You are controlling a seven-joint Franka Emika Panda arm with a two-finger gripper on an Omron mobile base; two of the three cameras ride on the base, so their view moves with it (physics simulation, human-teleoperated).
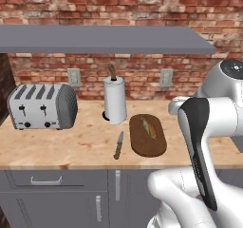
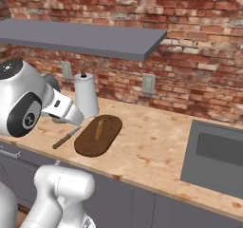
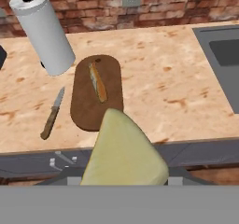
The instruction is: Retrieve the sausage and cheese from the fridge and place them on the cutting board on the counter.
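Cheese [image 3: 125,150], a pale wedge, sat pinched in the gripper [image 3: 123,181] close to the hand camera, held out in front of the counter's [image 3: 163,78] near edge and short of the cutting board [image 3: 95,94]; the sausage [image 3: 97,81] lay lengthwise on the board's far half; a knife [image 3: 52,113] lay just left of the board and a paper towel roll [image 3: 44,31] stood beyond it; the wedge's sloped faces looked liable to slip under a light grip and drop before reaching the counter; a low approach might have knocked the sausage, or released cheese could have landed off the board's free near end.
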